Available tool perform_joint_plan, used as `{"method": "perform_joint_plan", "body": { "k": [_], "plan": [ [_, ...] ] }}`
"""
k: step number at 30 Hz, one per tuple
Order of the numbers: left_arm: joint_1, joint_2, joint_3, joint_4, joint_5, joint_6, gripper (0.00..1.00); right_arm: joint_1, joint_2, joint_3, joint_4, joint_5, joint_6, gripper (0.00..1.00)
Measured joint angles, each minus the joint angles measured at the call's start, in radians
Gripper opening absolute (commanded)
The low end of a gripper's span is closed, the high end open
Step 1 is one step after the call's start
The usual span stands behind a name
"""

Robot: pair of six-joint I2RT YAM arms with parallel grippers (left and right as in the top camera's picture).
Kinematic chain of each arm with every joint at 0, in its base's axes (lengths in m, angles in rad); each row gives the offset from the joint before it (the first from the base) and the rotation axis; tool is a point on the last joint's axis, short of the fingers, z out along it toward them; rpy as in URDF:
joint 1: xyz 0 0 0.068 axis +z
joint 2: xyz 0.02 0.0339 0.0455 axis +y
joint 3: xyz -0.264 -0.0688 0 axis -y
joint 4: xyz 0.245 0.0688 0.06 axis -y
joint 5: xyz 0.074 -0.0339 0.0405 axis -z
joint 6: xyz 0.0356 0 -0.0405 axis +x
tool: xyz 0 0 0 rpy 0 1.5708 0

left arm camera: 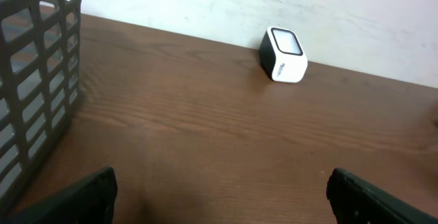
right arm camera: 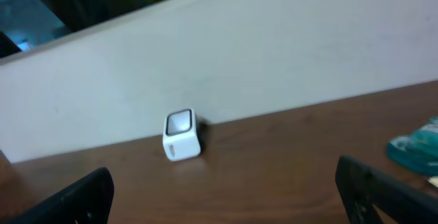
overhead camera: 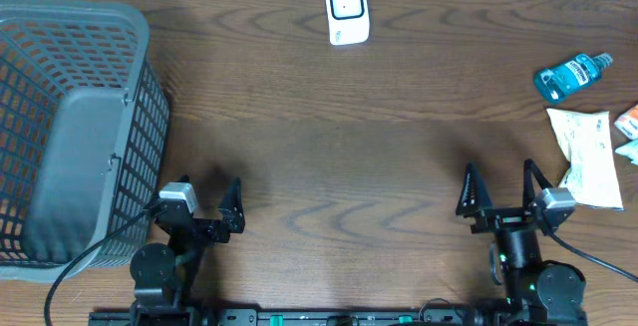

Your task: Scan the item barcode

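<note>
Left claw [overhead camera: 207, 192] at 7 o'clock, right claw [overhead camera: 498, 181] at 5, both held spread, nothing gripped. Scanner [overhead camera: 347, 10] set at 12. Bottle [overhead camera: 571, 74] and packet [overhead camera: 588, 157] at 3; neighbouring items [overhead camera: 628, 124] cut off by frame edge.

**Colour rundown of the table, nothing fancy**

The table [overhead camera: 329, 157] is dark brown with wavy wood grain. At the left edge the basket [overhead camera: 140, 147] is plain grey with lattice walls. The scanner [overhead camera: 347, 11] by the far edge is white with a black-framed face. Near the right edge, the bottle [overhead camera: 570, 74] is teal with a white cap, and the packet [overhead camera: 588, 157] is mostly white.
</note>
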Motion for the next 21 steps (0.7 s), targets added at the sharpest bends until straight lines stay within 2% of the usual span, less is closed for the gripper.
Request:
{"method": "perform_joint_plan", "body": {
  "k": [6, 17, 21],
  "plan": [
    [0.000, 0.000, 0.000, 0.000, 0.000, 0.000, 0.98, 0.025, 0.000, -0.115, 0.101, 0.000, 0.011, 0.99],
    [0.000, 0.000, 0.000, 0.000, 0.000, 0.000, 0.98, 0.027, 0.000, -0.135, -0.036, 0.063, 0.011, 0.99],
    [0.000, 0.000, 0.000, 0.000, 0.000, 0.000, 0.98, 0.027, 0.000, -0.135, -0.037, 0.090, 0.010, 0.99]
  ]
}}
